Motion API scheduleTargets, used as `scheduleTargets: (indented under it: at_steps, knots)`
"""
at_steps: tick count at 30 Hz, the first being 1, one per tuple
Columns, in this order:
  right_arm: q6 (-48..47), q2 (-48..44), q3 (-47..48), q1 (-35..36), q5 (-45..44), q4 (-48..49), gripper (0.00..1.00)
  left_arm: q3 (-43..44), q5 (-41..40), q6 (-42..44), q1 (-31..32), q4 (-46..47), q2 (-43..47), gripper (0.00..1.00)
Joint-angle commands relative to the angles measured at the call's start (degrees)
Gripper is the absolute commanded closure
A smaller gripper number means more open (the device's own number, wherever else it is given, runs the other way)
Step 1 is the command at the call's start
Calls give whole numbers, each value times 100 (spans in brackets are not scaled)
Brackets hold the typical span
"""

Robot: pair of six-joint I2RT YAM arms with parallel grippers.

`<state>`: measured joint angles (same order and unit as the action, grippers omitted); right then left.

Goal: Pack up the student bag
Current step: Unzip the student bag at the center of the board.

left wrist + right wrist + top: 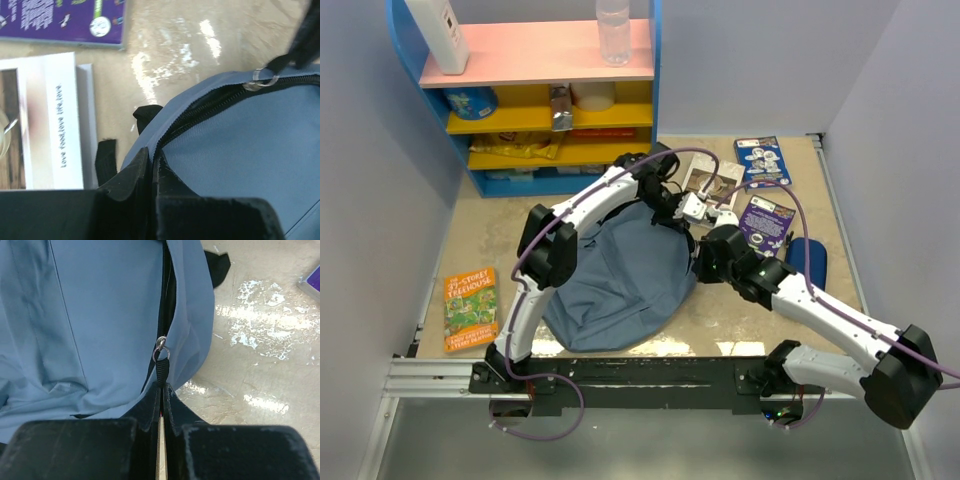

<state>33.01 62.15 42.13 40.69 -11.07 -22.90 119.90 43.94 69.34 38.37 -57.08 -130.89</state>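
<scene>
The slate-blue student bag (620, 275) lies in the middle of the table. My left gripper (672, 213) is shut on the bag's fabric edge beside the black zipper (200, 112) at its far right corner; in the left wrist view the jaws (152, 157) pinch that edge. My right gripper (705, 262) is shut on the black zipper pull strap (161, 371), which hangs from a metal ring (160, 351) on the bag (100, 315). The zipper is parted a little above the ring.
A white book (50, 120) and a purple book (60, 20) lie just beyond the bag. A dark-blue pencil case (807, 262) lies right of it. An orange book (470, 308) lies at left. A shelf unit (535, 90) stands at the back.
</scene>
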Motion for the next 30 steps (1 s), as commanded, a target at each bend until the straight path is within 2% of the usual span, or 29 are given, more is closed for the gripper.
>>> scheduleTargets:
  at_steps: [1,6,14,19,24,30]
  knots:
    - [91,-291,-170,9,0,-39,100,394,-500,-1553,-190,1153,-68,100]
    - [100,-458,-302,9,-62,-276,100,411,-914,-2617,-365,1489,-112,100]
    - [223,-529,-293,44,105,-374,100,667,-1353,-3242,-471,1129,-385,100]
    - [591,-222,-460,202,70,-268,100,1044,-2012,-4472,-524,1209,-437,100]
    - [1013,86,-522,975,-211,-66,100,826,-2565,-4956,-567,1251,-253,100]
    - [1435,587,-407,1723,-457,-21,100,799,-2628,-5194,-620,1156,-235,100]
